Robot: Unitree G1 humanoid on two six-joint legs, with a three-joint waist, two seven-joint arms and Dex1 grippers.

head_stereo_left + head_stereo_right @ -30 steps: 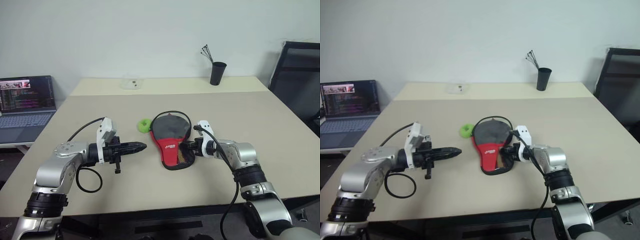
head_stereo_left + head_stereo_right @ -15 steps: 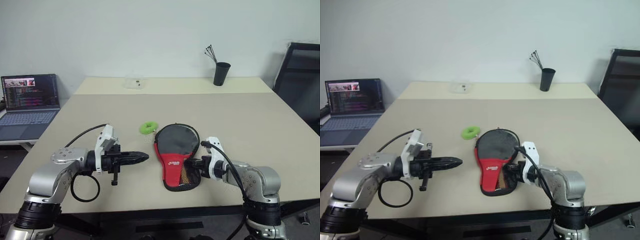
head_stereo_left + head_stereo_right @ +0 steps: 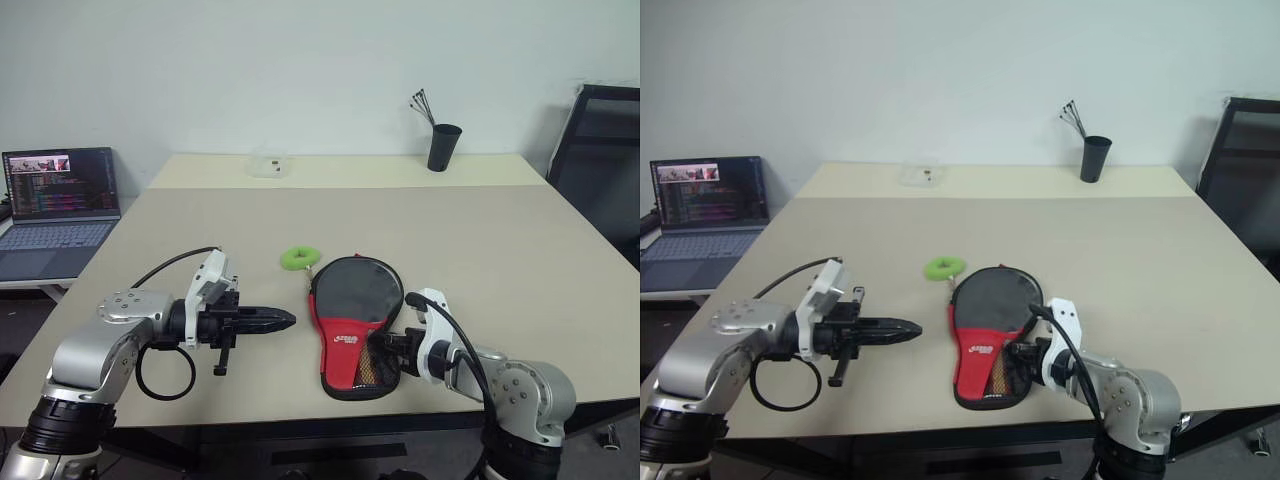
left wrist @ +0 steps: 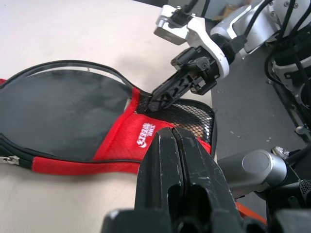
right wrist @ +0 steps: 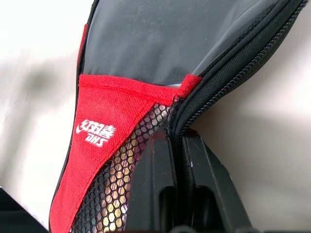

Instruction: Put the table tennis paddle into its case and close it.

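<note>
A: On the tabletop (image 3: 480, 260) lies the case (image 3: 352, 325), zip still partly undone; the paddle isn't visible, presumably inside.
B: Right end effector (image 3: 385, 352) pinches its zip edge; left end effector (image 3: 285, 320) hovers, fingers together.

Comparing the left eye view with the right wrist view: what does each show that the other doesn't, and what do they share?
Left eye view: the shut left gripper hovering over the beige table left of the case, a small green ring charm, an open laptop, a black cup of sticks and a black chair.

Right wrist view: the zip edge up close, pinched at the tips of the shut right gripper.

Both: the paddle-shaped black fabric case with its red panel, white lettering and mesh pocket.
</note>
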